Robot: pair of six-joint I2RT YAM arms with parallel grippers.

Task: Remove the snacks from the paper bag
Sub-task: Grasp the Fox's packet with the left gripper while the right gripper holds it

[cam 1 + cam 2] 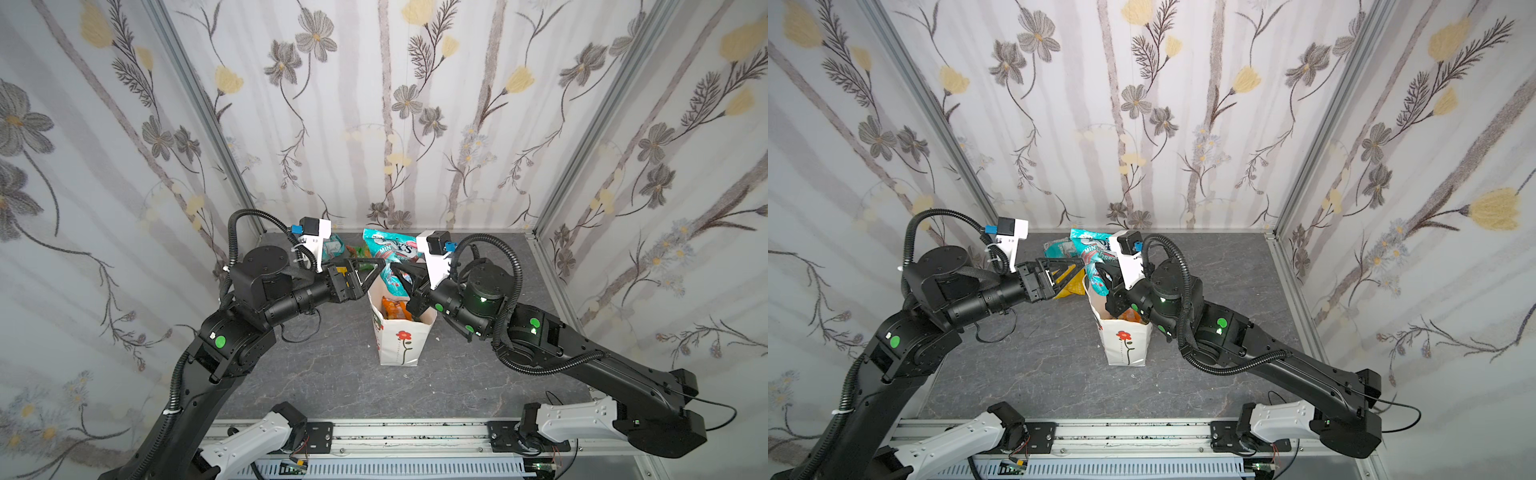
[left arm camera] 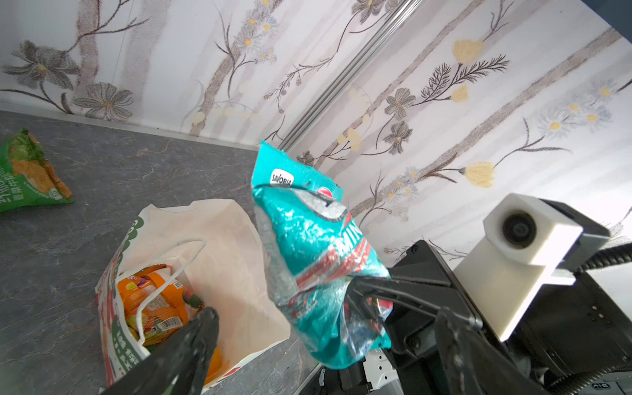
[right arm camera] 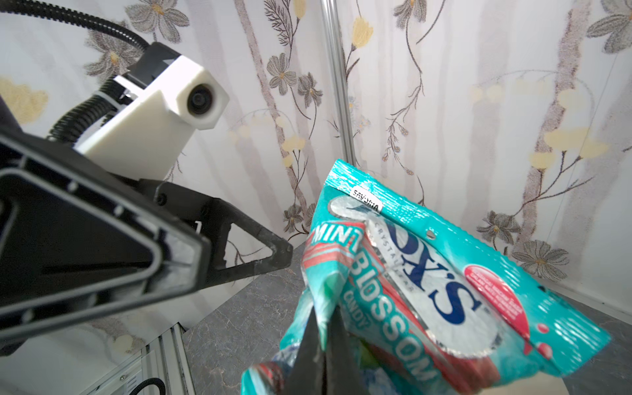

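Observation:
The white paper bag with a red flower stands upright mid-table, mouth open. Above its mouth my right gripper is shut on the lower edge of a teal FOX'S packet, which is clear of the bag. My left gripper is open and points at that packet from the left; its fingertip is just beside it. An orange packet lies inside the bag.
Behind the bag on the table lie a green-orange packet, a teal packet and a yellow packet. Wallpapered walls close in three sides. A metal rail runs along the front. The two wrists are close together over the bag.

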